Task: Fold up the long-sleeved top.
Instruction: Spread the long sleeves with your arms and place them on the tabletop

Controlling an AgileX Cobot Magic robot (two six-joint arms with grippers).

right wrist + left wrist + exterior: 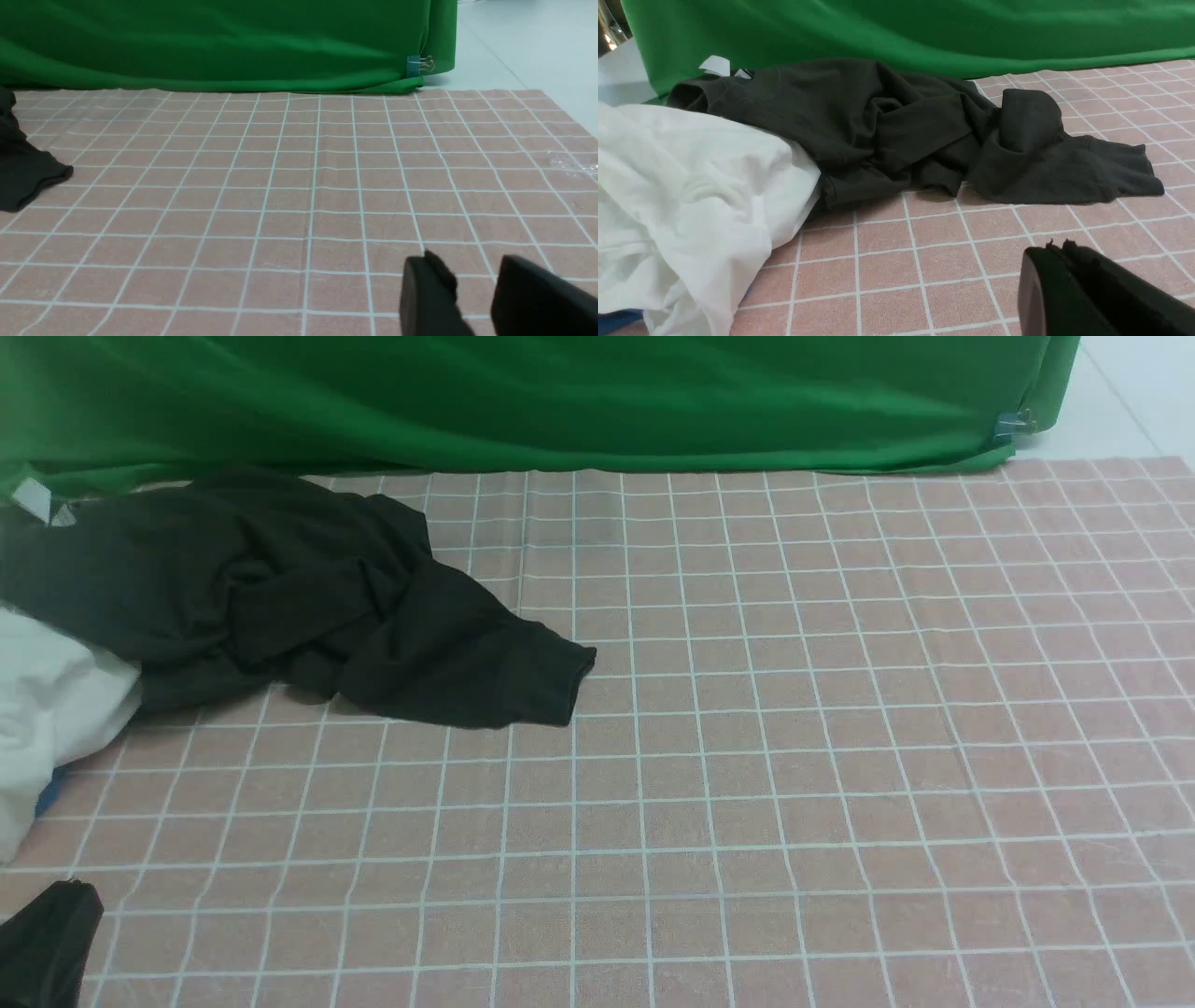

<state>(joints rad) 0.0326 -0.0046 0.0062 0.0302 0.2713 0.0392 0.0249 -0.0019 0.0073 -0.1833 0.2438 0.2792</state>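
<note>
Right fingers over gridded cloth, green backdrop

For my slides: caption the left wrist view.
Crumpled black knit long-sleeved top against white garment on pink gridded tablecloth; left fingers shut.

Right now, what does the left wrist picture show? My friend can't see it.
A crumpled black long-sleeved top lies on a pink checked cloth, one cuffed sleeve stretched out, its other end touching a white garment. A green curtain hangs behind, and the left tool, shut and empty, shows in the foreground.
</note>
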